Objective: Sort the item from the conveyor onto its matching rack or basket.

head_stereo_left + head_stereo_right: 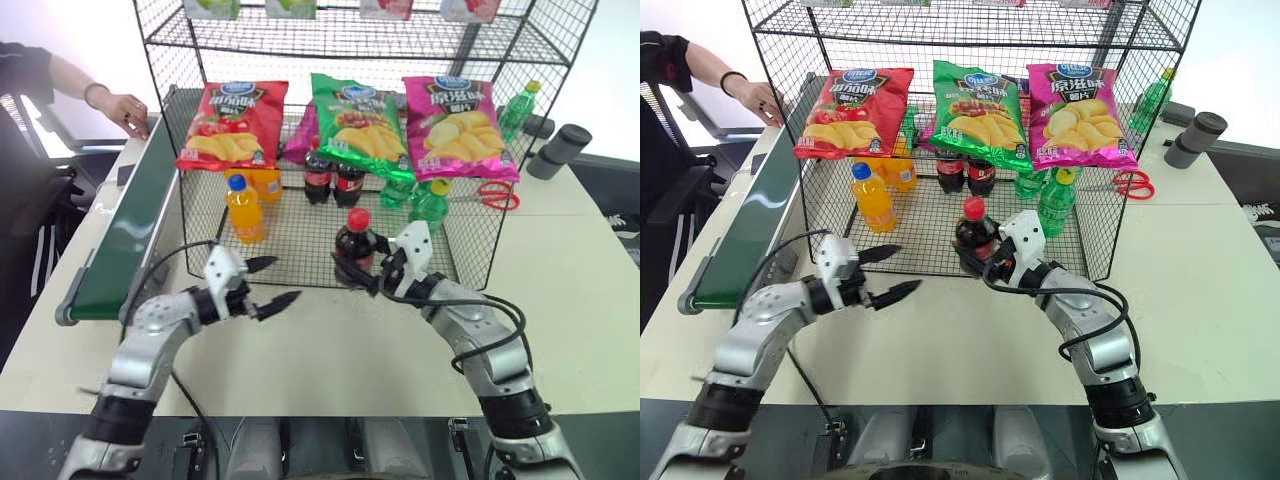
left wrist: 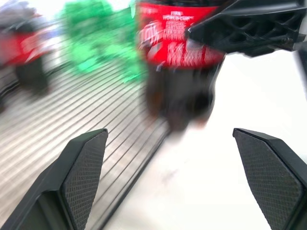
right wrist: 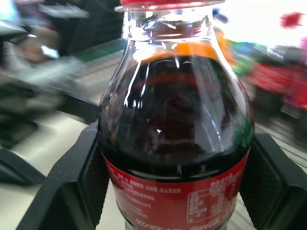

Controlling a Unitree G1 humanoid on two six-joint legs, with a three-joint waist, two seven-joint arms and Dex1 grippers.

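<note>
The cola bottle [image 1: 355, 240], with dark liquid, a red cap and a red label, stands upright at the front edge of the black wire rack [image 1: 470, 250]. My right gripper [image 1: 372, 272] is shut on its body, with its black fingers [image 3: 91, 177] on both sides of the label. I cannot tell whether the bottle [image 2: 177, 62] rests on the wire floor. My left gripper [image 1: 287, 279] hangs open and empty over the table, a little to the left of the bottle. The dark green conveyor [image 1: 130, 235] runs along the table's left side.
In the rack stand an orange soda bottle [image 1: 245, 210], two cola bottles [image 1: 332, 180] and green bottles [image 1: 430, 200], under a shelf with chip bags [image 1: 360, 125]. Red scissors [image 1: 497, 195] lie to the right. A person's hand [image 1: 125, 108] rests at the conveyor's far end.
</note>
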